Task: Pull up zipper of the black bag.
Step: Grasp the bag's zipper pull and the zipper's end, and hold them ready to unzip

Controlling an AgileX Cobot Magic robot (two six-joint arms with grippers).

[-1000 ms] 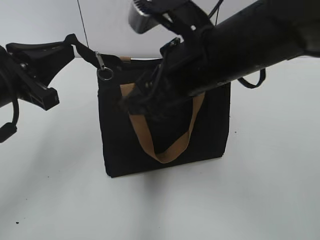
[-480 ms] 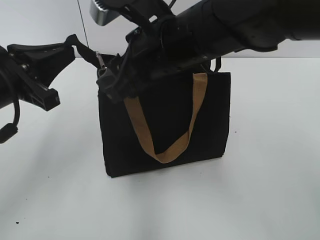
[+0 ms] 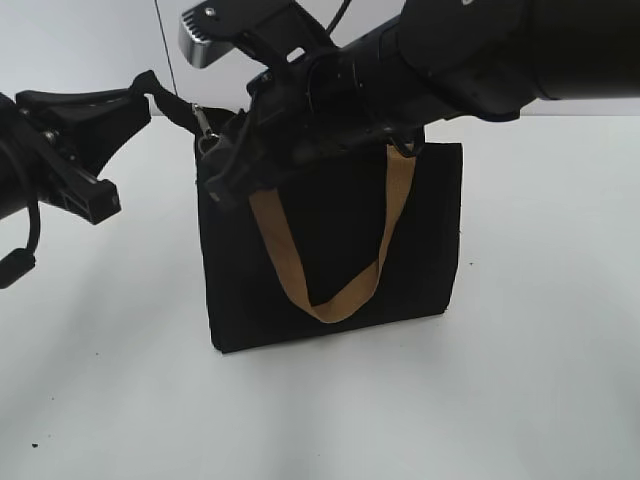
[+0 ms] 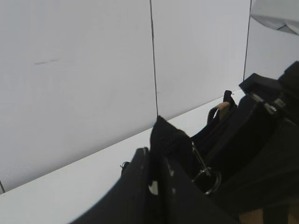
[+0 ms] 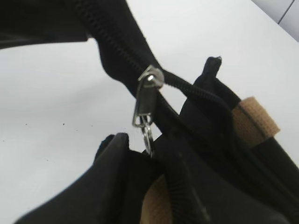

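Note:
The black bag (image 3: pixel 425 240) stands upright on the white table, with a tan handle (image 3: pixel 330 305) hanging down its front. The silver zipper (image 3: pixel 205 128) sits at the bag's top left corner. My left gripper (image 3: pixel 138 92) is shut on the black fabric tab (image 4: pixel 168 137) at the end of the zip track and holds it taut to the left. My right gripper (image 3: pixel 215 175) reaches in from the upper right. In the right wrist view the zipper (image 5: pixel 147 95) hangs on the track and its ring runs down into the jaws (image 5: pixel 140 149), which are still closing on it.
The white table (image 3: pixel 520 380) lies all round the bag. A white panelled wall (image 4: pixel 93 70) stands behind. The second tan handle (image 5: pixel 254 119) lies on the far side of the bag's opening. My right arm covers the bag's top edge.
My right arm has swung left across the bag's top and brought its jaws onto the zipper's ring. My left gripper and the bag have stayed put.

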